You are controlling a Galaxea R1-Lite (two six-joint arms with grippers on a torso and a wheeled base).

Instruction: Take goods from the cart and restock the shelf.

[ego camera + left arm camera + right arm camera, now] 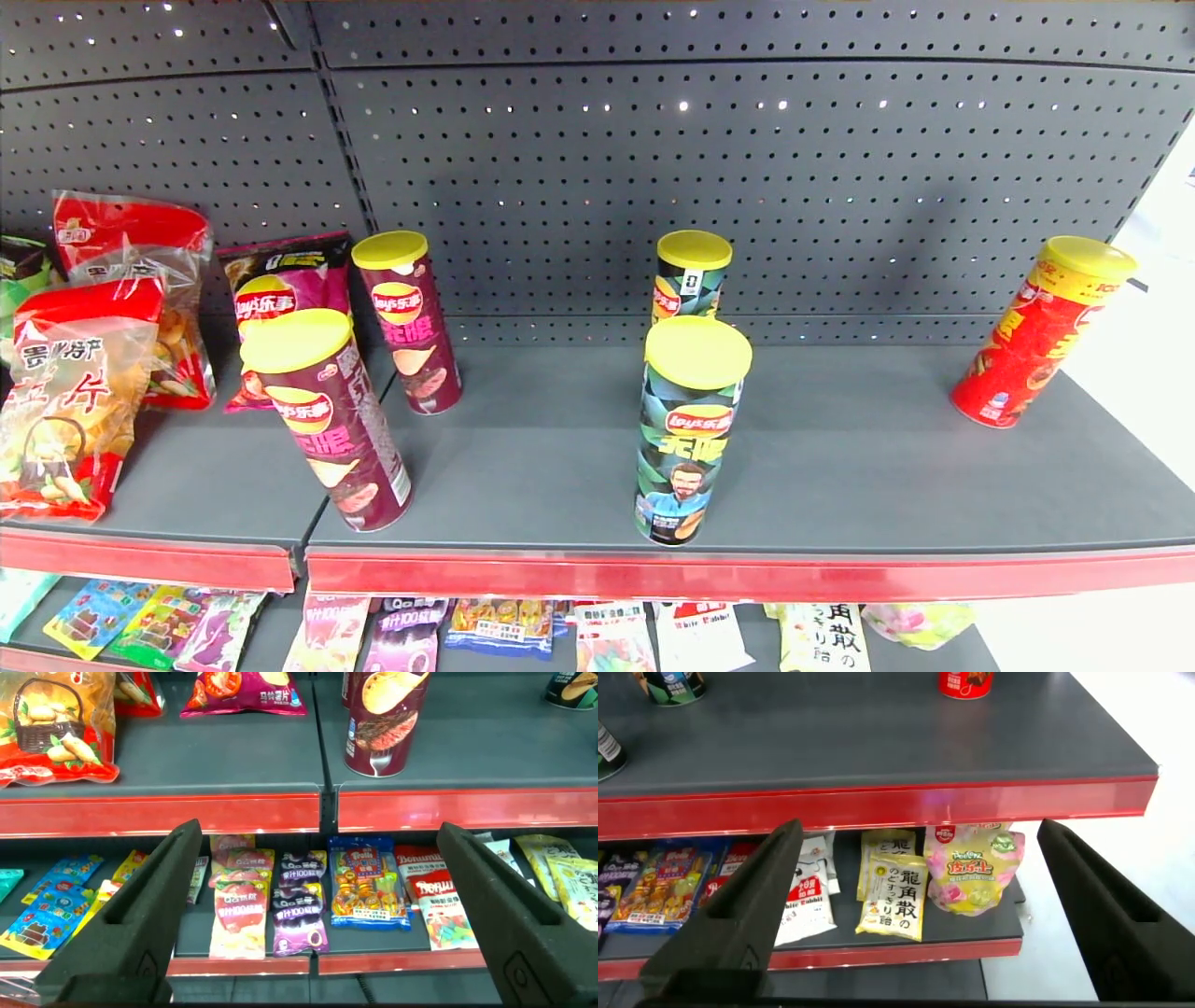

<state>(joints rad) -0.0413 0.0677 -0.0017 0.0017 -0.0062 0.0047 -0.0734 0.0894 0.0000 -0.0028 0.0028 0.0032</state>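
Note:
On the grey shelf point(840, 457) stand several yellow-lidded chip cans: a maroon one point(327, 420) at the front left with another point(409, 322) behind it, a dark green one point(691, 429) at the front middle with another point(689, 275) behind, and a red one point(1036, 331) at the far right. My left gripper point(318, 829) is open and holds nothing; it faces the shelf's red front edge point(187, 812) below the front maroon can point(381, 719). My right gripper point(918, 826) is open too, facing the red edge point(878, 807) below the red can point(965, 681).
Snack bags point(75, 392) crowd the shelf's left end. The lower shelf holds rows of flat packets point(299, 905) and pouches point(896, 882). Perforated back panel point(747, 168) behind the cans. Bare shelf lies between the green cans and the red one.

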